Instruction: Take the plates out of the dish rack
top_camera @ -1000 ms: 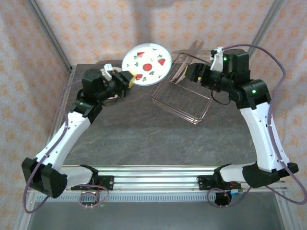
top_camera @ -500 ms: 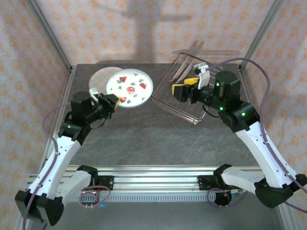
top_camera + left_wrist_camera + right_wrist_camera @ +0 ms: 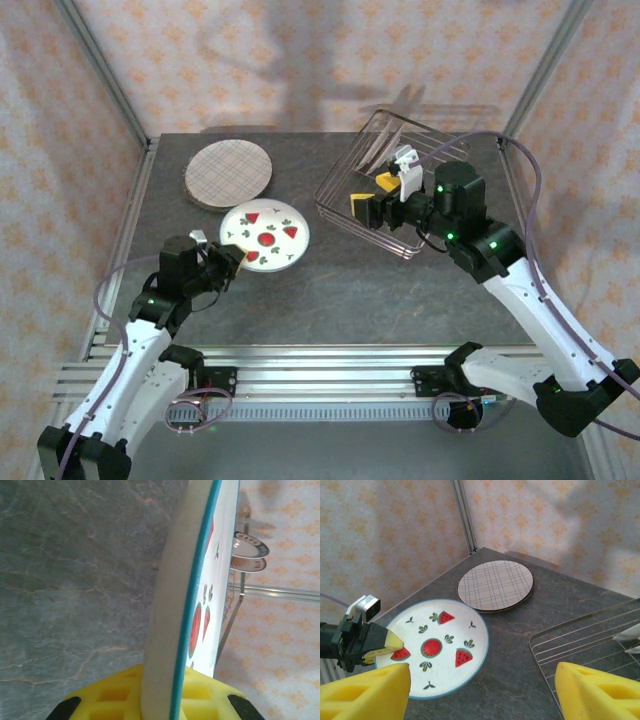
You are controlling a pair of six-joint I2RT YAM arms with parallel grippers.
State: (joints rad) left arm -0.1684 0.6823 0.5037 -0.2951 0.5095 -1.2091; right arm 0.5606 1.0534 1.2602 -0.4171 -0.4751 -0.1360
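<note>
The left gripper [image 3: 234, 258], at lower left of the top view, is clamped on the rim of the watermelon plate [image 3: 265, 235]. In its wrist view the yellow fingers [image 3: 100, 702] pinch that plate [image 3: 167, 610] edge-on at the bottom of the frame. The plate is held tilted, its gripped rim well above the grey table [image 3: 400, 290], left of centre. Whether it touches the table I cannot tell.

The right gripper [image 3: 365, 205] hangs over the left part of the rack [image 3: 425, 235], right of centre. Its jaws are spread wide and hold nothing, with one yellow pad [image 3: 365, 690] in each bottom corner of its wrist view. That view also shows the watermelon plate [image 3: 437, 647], the left gripper [image 3: 385, 642] on its rim, and a corner of the rack [image 3: 580, 640] at right.

A plaid plate [image 3: 228, 174] lies on top of another at upper left of the table, apart from the watermelon plate.
</note>
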